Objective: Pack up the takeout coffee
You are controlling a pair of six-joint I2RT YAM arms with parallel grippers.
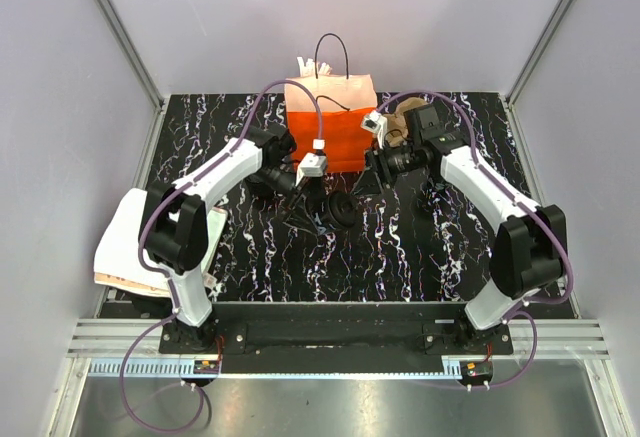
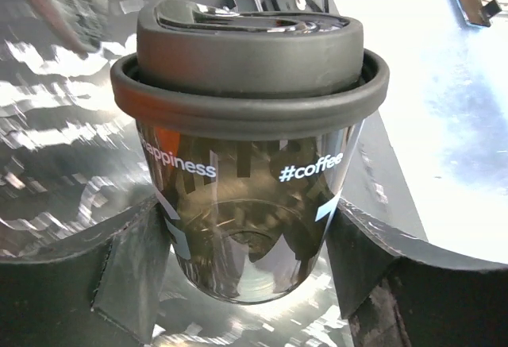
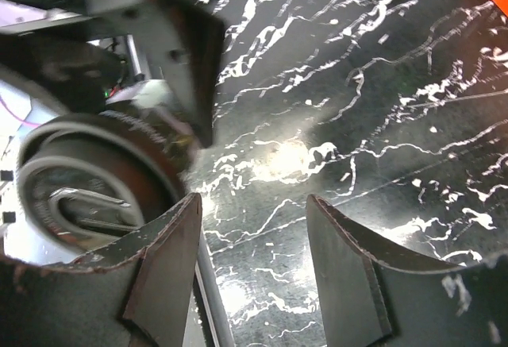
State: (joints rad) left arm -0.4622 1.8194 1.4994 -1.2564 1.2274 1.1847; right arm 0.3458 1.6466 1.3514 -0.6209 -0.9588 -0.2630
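My left jaws flank the takeout coffee, clamped or not I cannot tell, while my right jaws stand apart above the table.

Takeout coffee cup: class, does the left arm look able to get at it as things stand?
Probably yes. The takeout coffee cup sits lidded right between the fingers of the left pincer, with nothing between them. The right pincer hangs open beside it, not across the path.

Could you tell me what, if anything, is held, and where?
The left gripper flanks the lower body of the black lidded disposable cup; whether it grips cannot be told. Right gripper holds nothing.
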